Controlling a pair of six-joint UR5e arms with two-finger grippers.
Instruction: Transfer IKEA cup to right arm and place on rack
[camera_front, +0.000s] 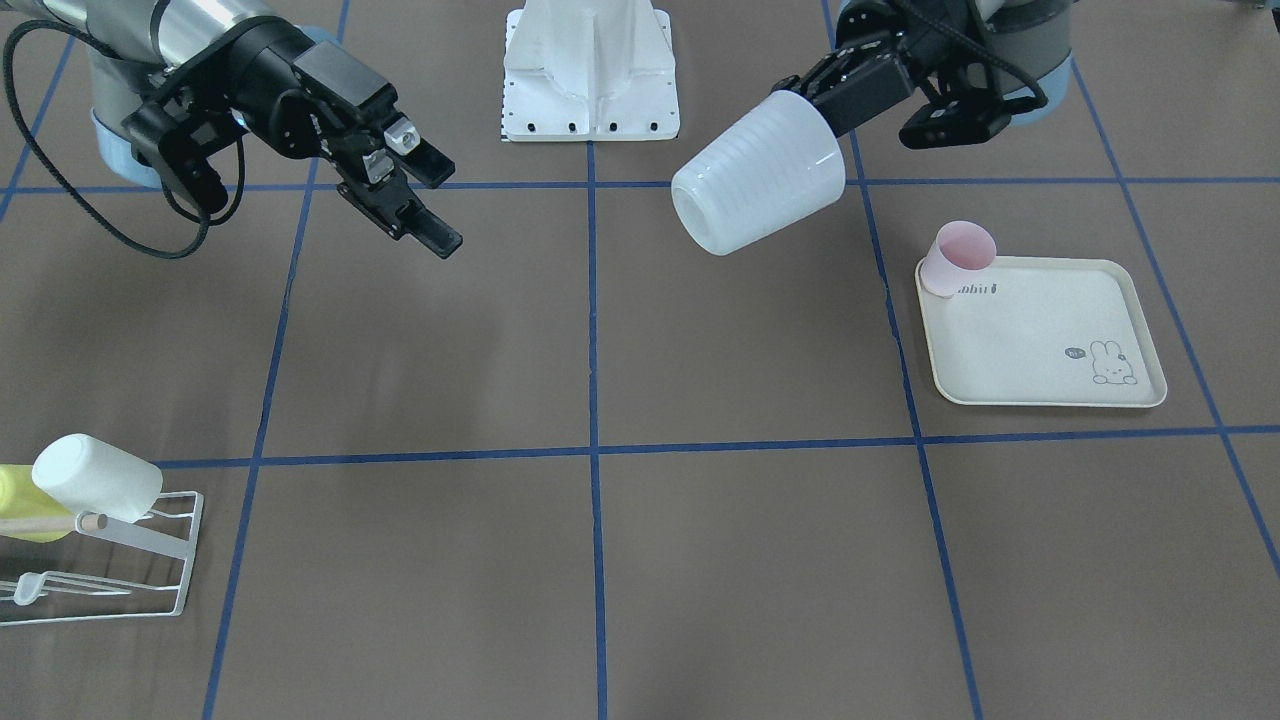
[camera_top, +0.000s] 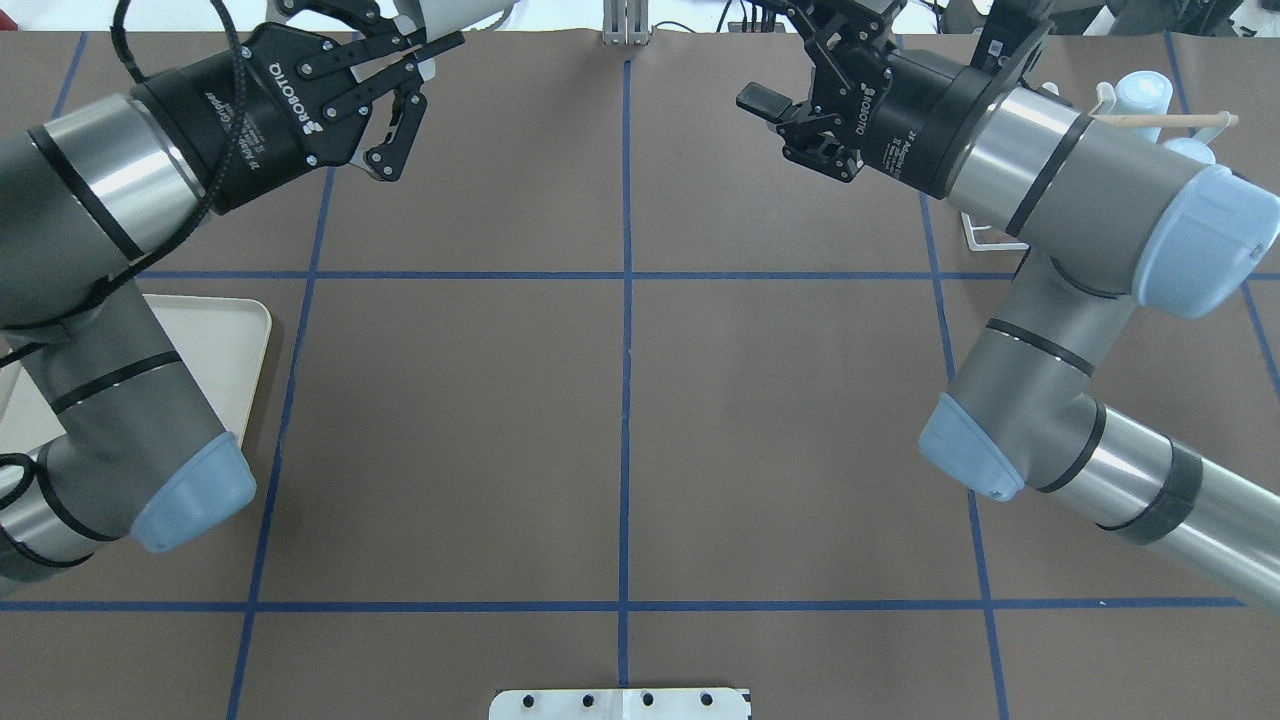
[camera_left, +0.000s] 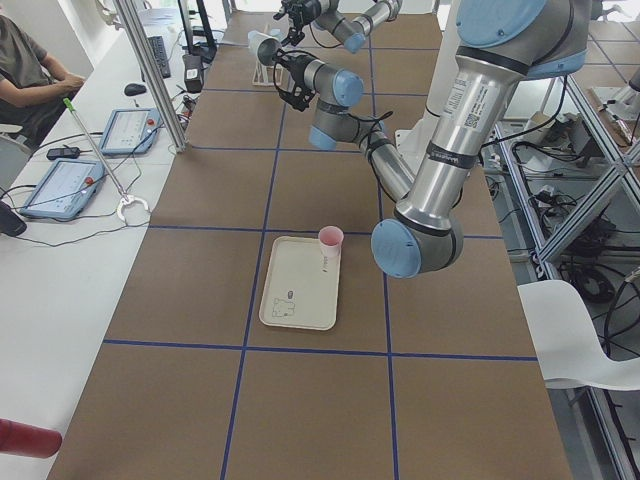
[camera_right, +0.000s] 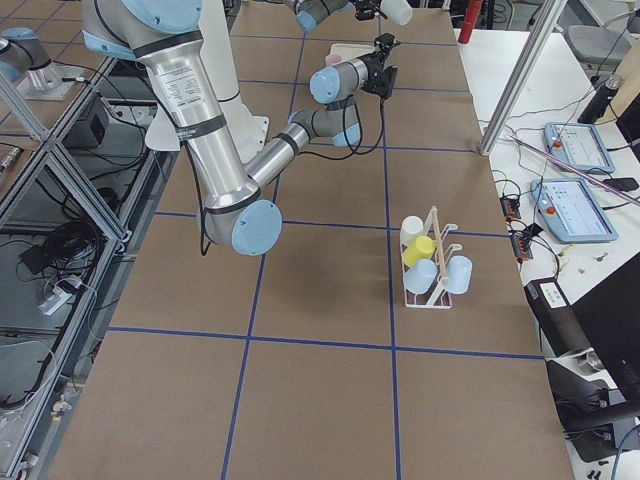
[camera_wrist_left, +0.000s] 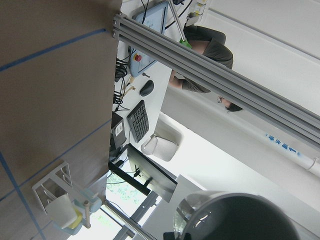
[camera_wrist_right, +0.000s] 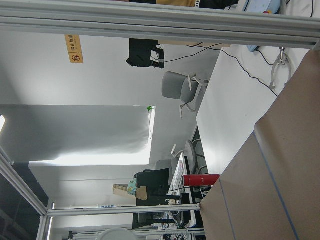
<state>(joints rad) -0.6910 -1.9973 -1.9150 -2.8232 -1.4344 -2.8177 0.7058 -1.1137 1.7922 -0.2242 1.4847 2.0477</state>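
While my left gripper (camera_front: 812, 98) hangs at upper right of the front view, it is clamped on one end of the cup (camera_front: 760, 180): white, ribbed, tilted, its free end pointing down toward frame centre, clear of the table (camera_front: 600, 350). My right gripper (camera_front: 445, 205) is at upper left of the same view, jaws parted and holding nothing, tips aimed toward the cup but well apart from it. Rack (camera_front: 190, 560) at the lower left corner carries a white cup (camera_front: 95, 478) and a yellow cup (camera_front: 20, 500). Tray (camera_front: 1050, 330) at right; pink cup (camera_front: 958, 258) on its upper left corner.
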